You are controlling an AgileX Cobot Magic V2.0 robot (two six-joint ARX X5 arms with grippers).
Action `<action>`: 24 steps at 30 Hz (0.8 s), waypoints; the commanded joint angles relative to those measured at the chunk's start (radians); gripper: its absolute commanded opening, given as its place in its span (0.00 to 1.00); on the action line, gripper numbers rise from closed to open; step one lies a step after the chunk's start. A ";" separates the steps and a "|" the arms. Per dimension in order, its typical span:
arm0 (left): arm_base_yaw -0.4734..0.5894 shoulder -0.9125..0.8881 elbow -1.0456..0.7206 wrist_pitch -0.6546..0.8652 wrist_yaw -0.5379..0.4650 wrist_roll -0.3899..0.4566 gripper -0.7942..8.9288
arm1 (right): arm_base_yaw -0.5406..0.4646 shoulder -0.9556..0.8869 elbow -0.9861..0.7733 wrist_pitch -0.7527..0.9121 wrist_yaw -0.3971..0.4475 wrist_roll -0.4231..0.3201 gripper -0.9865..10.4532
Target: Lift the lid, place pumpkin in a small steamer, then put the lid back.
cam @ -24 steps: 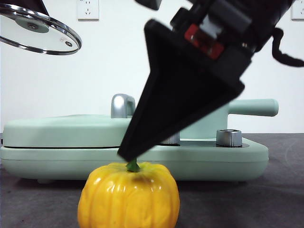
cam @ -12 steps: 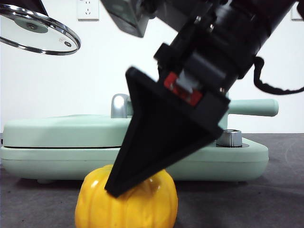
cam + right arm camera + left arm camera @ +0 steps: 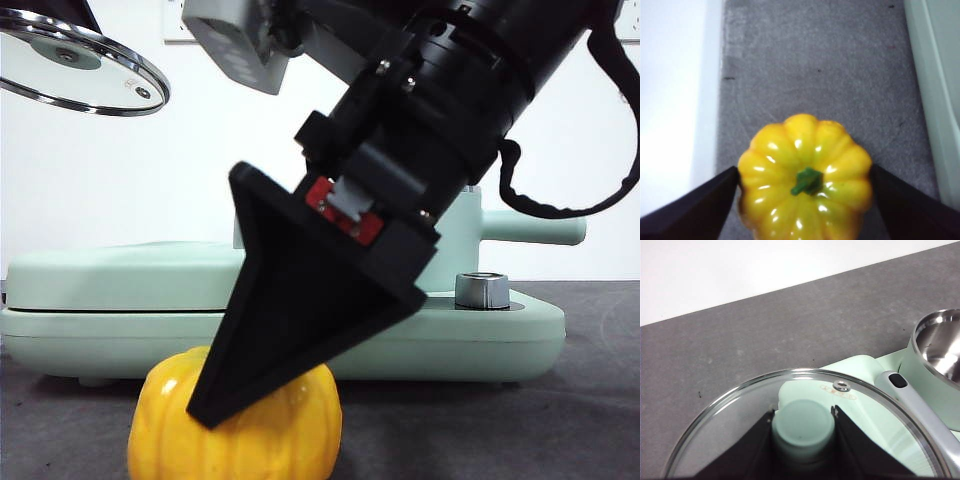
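both arms are busy: the left gripper [image 3: 802,440] holds the lid [image 3: 82,62] clamped by its knob, aloft, while the right gripper [image 3: 805,187] hangs spread wide with a jaw either side of the pumpkin [image 3: 806,195], which sits stem-up on the grey tabletop [image 3: 830,75] before the steamer [image 3: 937,347].

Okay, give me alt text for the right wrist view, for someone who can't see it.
A glossy yellow pumpkin with a short green stem sits on the dark grey table, seen from above. The right pincer brackets it, one black jaw at each side. A strip of the mint-green appliance runs along one edge.
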 commanded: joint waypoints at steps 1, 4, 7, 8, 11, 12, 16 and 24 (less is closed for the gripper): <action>-0.002 -0.002 0.013 0.027 -0.002 0.003 0.09 | 0.014 0.042 -0.006 -0.026 0.010 -0.009 0.49; -0.002 -0.002 0.013 0.028 -0.002 0.003 0.09 | 0.017 0.042 -0.006 -0.026 0.010 -0.007 0.49; -0.002 -0.002 0.013 0.028 -0.002 0.003 0.09 | 0.019 0.042 -0.006 -0.026 0.008 0.010 0.45; -0.002 -0.002 0.013 0.028 -0.002 0.003 0.09 | 0.019 0.042 -0.006 -0.026 0.005 0.029 0.43; -0.002 -0.002 0.013 0.028 -0.002 0.003 0.09 | 0.019 0.024 -0.005 -0.032 0.001 0.087 0.42; -0.002 -0.002 0.013 0.027 -0.002 0.003 0.09 | 0.018 0.016 -0.005 -0.038 0.002 0.100 0.42; -0.002 -0.002 0.013 0.028 -0.002 0.003 0.09 | 0.016 -0.051 0.005 -0.108 0.006 0.171 0.42; -0.002 -0.002 0.013 0.028 -0.002 0.003 0.09 | 0.003 -0.224 0.059 -0.311 0.088 0.373 0.42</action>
